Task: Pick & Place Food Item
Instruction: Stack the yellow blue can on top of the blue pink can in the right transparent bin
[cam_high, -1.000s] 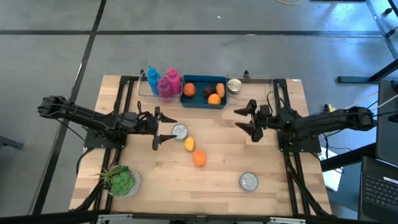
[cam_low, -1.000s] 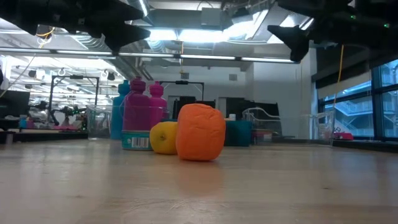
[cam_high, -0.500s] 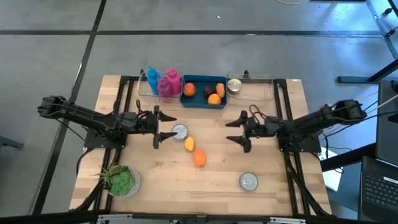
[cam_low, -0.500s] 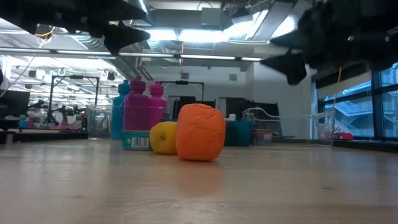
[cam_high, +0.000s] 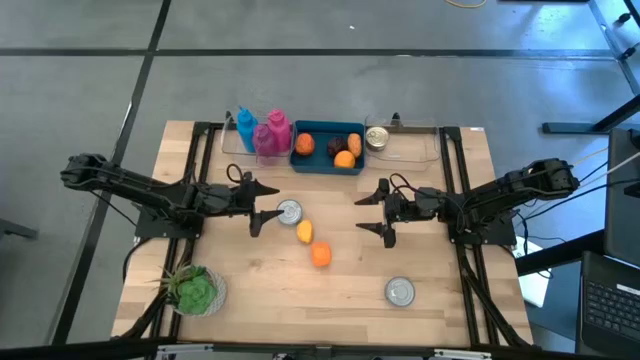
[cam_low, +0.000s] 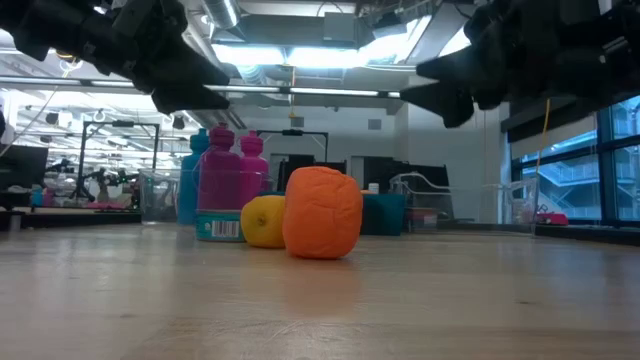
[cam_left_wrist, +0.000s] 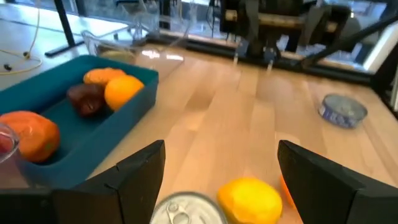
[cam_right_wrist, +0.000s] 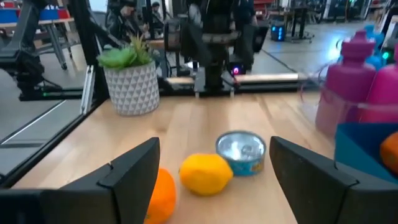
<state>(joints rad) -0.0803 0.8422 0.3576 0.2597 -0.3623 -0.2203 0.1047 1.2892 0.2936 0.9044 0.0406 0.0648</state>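
The right gripper (cam_high: 383, 212) hovers with fingers spread wide and holds nothing. Bare table (cam_high: 440, 270) lies around it. The lemon (cam_high: 304, 232) and the orange (cam_high: 320, 254) lie ahead of it, well apart from the fingertips. The left gripper (cam_high: 262, 205) faces it, also wide open and empty, with a tin can (cam_high: 289, 211) just beside its fingers. Both arms stretch well above the table toward the middle.
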